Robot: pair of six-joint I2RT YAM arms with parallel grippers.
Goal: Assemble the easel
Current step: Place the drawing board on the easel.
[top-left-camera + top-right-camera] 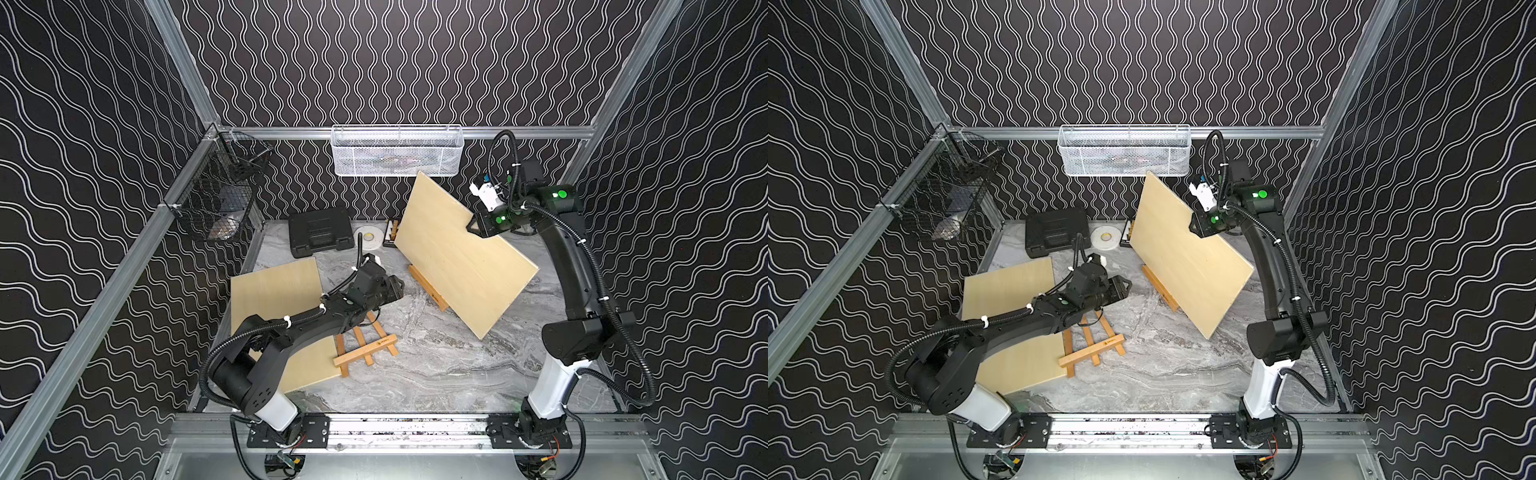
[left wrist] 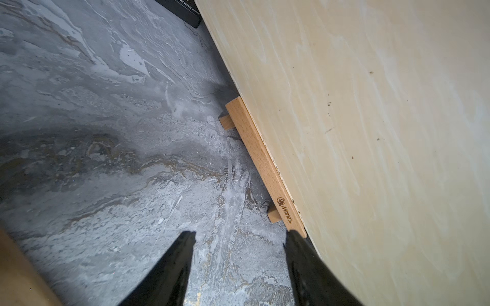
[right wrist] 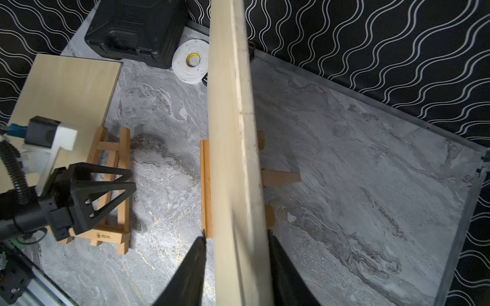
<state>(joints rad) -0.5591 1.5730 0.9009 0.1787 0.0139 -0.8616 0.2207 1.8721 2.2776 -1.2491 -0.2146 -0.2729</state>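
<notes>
A pale board [image 1: 461, 257] leans tilted on a small wooden easel [image 1: 428, 286] that stands towards the right rear of the marbled tabletop [image 1: 436, 365]. The board's lower edge sits behind the easel's front ledge, as the left wrist view shows [image 2: 262, 164].

The right end effector [image 1: 473, 226] is at the board's raised upper edge. In the right wrist view its fingers [image 3: 196, 265] straddle that edge, spread, with a thin gap showing on one side. The other finger looks close against the wood, though I cannot be sure it touches.

The left end effector [image 1: 399, 286] hangs low over the middle of the tabletop, near the ledge's front end. Its fingers [image 2: 180, 265] are spread apart with only bare tabletop between them.

A second easel [image 1: 365, 345] lies flat under the left arm. Its upper part reaches towards a second board [image 1: 274, 291] that lies flat on the left side of the tabletop.

At the rear stand a black case [image 1: 320, 230] and, just beside it, a white tape roll [image 1: 369, 237].
</notes>
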